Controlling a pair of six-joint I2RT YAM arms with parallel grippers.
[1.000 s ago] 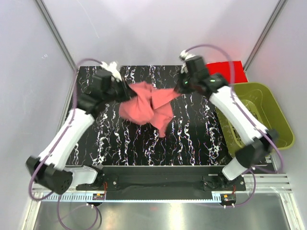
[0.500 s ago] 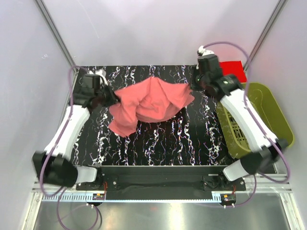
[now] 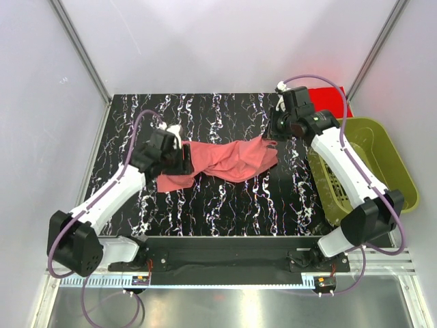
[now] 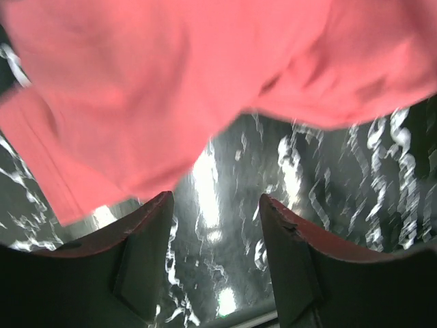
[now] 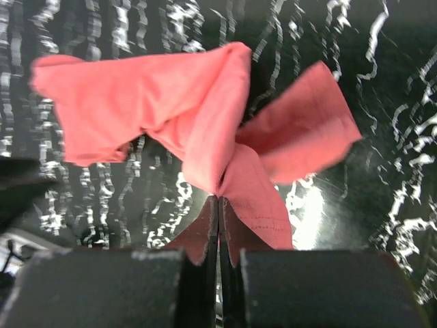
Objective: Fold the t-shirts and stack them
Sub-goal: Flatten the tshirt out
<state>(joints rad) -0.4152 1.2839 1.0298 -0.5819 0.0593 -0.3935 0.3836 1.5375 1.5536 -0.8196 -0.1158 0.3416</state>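
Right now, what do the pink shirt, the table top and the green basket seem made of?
Pink shirt: soft matte cloth, creased, stitched hem. Table top: glossy black, white veins, stone or laminate, unclear. Green basket: likely plastic, slotted walls.

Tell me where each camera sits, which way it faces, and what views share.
Top external: above and behind, looking down on the table; left arm, right arm, red shirt, basket show.
Left wrist: on the left arm, looking past the open left hand at the pink shirt.
Right wrist: on the right arm, past the right hand, shut on that shirt.
Shared: all show pink shirt and table.
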